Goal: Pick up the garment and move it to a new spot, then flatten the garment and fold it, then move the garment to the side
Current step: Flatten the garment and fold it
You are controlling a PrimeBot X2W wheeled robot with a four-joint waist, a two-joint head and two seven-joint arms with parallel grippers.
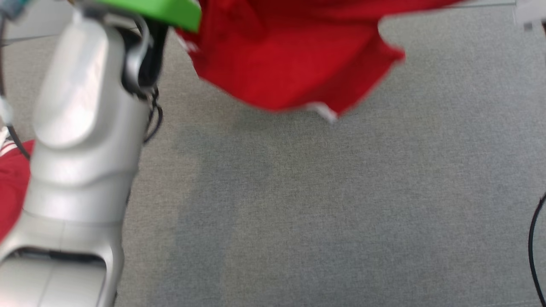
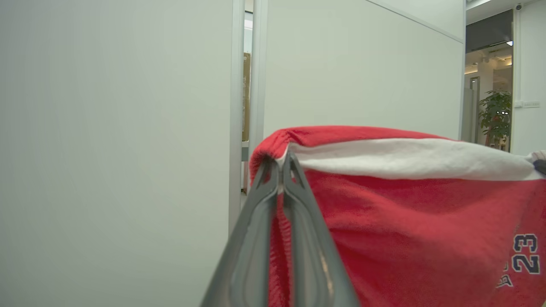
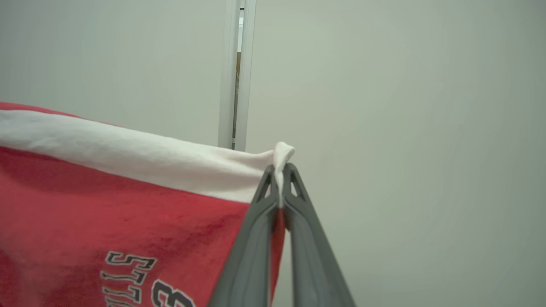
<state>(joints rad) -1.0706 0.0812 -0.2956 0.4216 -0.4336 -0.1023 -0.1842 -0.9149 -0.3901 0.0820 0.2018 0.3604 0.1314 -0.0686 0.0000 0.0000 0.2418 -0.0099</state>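
Observation:
The garment (image 1: 294,55) is red with a white band and dark lettering, and it hangs in the air above the grey carpet at the top of the head view. In the left wrist view my left gripper (image 2: 279,164) is shut on one upper corner of the garment (image 2: 405,213), where red cloth meets the white band. My right gripper (image 3: 280,170) is shut on the other upper corner of the garment (image 3: 128,200), pinching the end of the white band. The cloth is stretched between the two grippers. My pale left forearm (image 1: 85,128) rises at the left of the head view.
Grey carpet (image 1: 332,213) spreads below the hanging cloth. More red cloth (image 1: 13,183) shows at the left edge behind my forearm. A black cable (image 1: 535,243) curves at the right edge. Pale partition walls (image 2: 106,128) and a potted plant (image 2: 495,113) stand ahead.

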